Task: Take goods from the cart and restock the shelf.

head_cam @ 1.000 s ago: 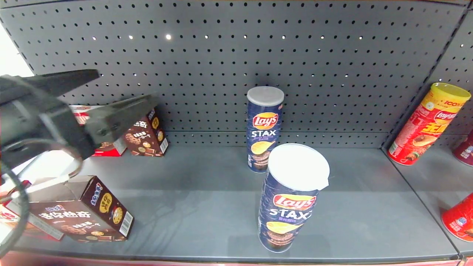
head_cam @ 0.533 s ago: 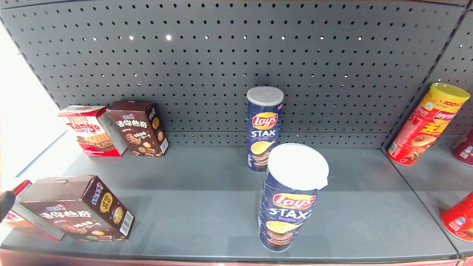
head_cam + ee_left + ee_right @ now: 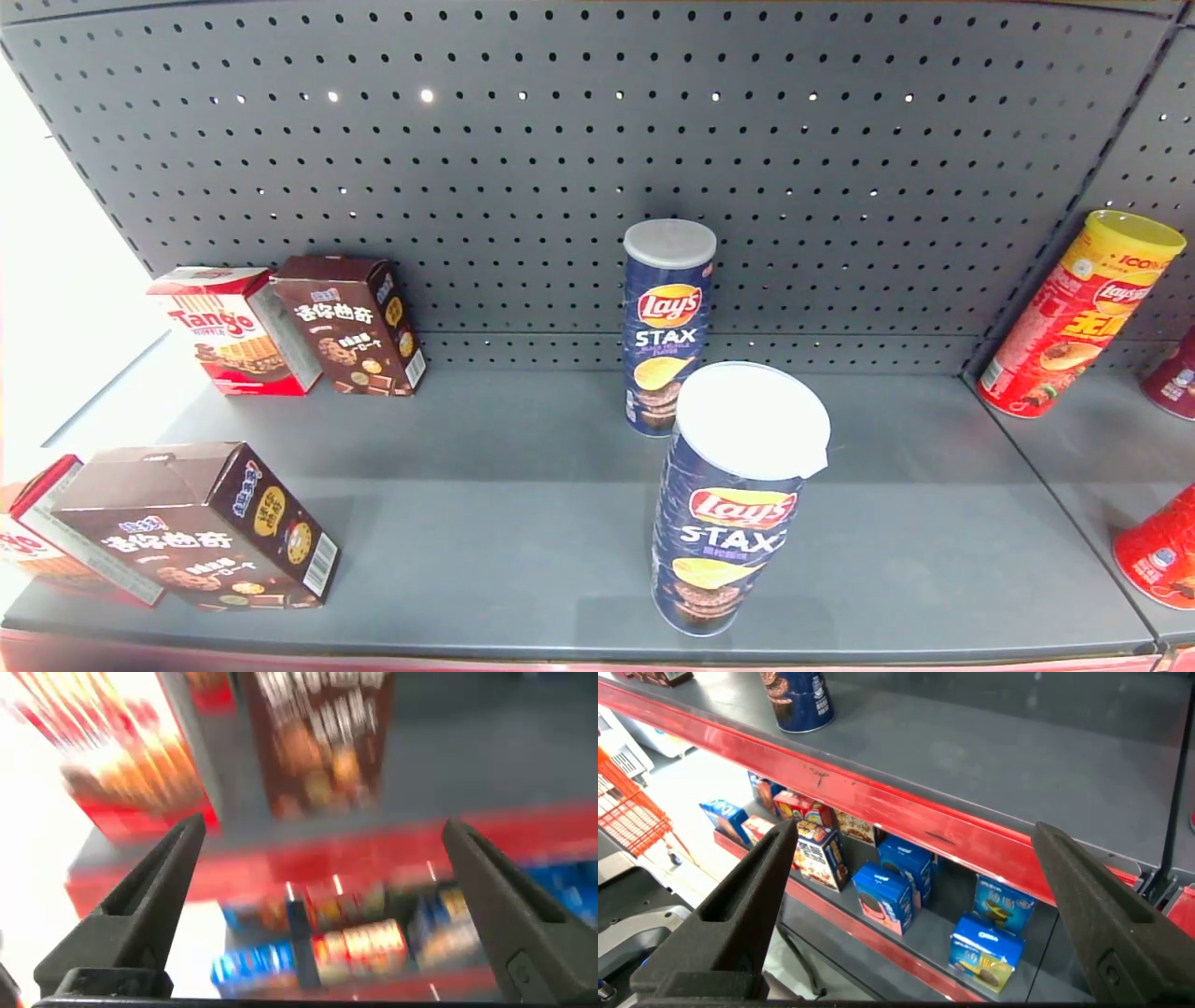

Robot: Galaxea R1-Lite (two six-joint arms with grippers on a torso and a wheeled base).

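Evidently both arms are empty below the shelf front, so the step in hand is judged to be a trip to the cart for a fresh item. The left pincer has its fingers wide apart, facing the front brown cardboard cookie box above the red front lip; that frame is smeared. The right pincer is likewise spread with nothing between its fingers, and the orange wire cart sits at that frame's left edge.

To do this well, the arm should swing clear of the lip before dropping toward the cart, then grasp a package across its narrow sides.

The grey metal shelf offers bare room in the lower middle of the head frame, between the front brown box and the navy chip tube with a white lid. That tube stands near the front edge and could topple if brushed. A second navy tube stands behind it. A red wafer box and a rear brown box stand at back left, and a red-and-yellow chip tube at the right edge.
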